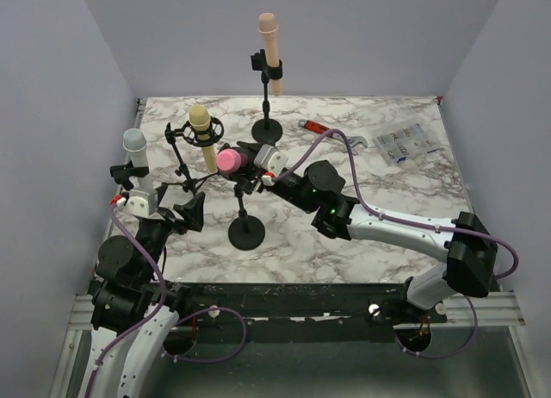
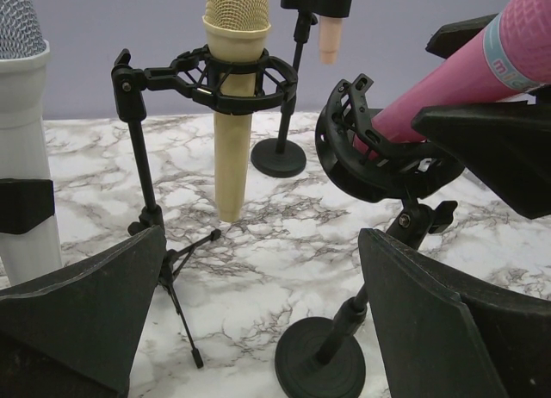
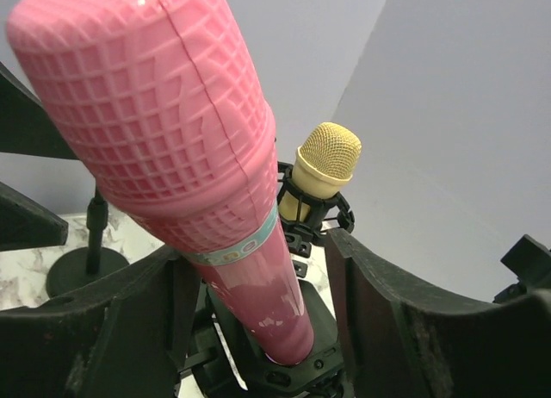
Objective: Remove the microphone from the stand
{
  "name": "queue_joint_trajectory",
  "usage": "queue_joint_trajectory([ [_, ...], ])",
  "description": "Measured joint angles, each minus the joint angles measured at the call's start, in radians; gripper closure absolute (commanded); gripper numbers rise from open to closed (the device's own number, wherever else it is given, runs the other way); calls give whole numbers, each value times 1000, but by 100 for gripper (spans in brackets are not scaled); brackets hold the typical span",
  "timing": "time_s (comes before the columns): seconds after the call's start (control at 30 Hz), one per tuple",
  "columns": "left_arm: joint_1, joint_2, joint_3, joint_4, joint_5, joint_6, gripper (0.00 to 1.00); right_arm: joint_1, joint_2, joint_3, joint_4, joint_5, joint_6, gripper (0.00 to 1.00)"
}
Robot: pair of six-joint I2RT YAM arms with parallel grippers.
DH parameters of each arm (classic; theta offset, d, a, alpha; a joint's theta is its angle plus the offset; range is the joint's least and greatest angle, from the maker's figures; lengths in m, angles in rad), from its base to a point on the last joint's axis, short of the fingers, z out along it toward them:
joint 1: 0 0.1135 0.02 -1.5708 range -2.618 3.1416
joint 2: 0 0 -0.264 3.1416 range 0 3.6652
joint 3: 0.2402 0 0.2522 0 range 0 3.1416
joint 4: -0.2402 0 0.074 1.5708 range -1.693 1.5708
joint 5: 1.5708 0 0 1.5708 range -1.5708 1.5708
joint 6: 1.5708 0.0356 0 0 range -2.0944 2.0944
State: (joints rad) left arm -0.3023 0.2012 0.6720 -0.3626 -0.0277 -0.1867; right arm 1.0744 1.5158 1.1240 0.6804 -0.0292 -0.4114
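Observation:
The pink microphone lies tilted in the black cradle of a round-based stand in the middle of the table. My right gripper reaches in from the right, one finger on each side of the microphone's shaft. In the right wrist view the left finger lies close against the shaft, and a gap shows before the right finger. My left gripper hovers wide open just left of the stand and holds nothing. In its own view the cradle and the microphone sit ahead to the right.
A yellow microphone hangs in a shock mount on a small tripod left of the stand. A peach microphone stands at the back. A grey-headed white one is at the left edge. A red item and a packet lie back right.

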Motion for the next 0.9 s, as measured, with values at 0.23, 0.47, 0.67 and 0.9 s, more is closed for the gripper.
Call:
queue_joint_trajectory([
  [0.23, 0, 0, 0, 2, 0, 0, 1, 0, 22, 0, 23, 2, -18, 49],
  [0.47, 0, 3, 0, 2, 0, 0, 1, 14, 22, 1, 33, 3, -38, 54],
  [0.67, 2, 8, 0, 2, 0, 0, 1, 37, 18, 1, 33, 14, -68, 56],
  [0.9, 2, 23, 0, 3, 2, 1, 1, 56, -6, 28, 28, 16, -92, 60],
])
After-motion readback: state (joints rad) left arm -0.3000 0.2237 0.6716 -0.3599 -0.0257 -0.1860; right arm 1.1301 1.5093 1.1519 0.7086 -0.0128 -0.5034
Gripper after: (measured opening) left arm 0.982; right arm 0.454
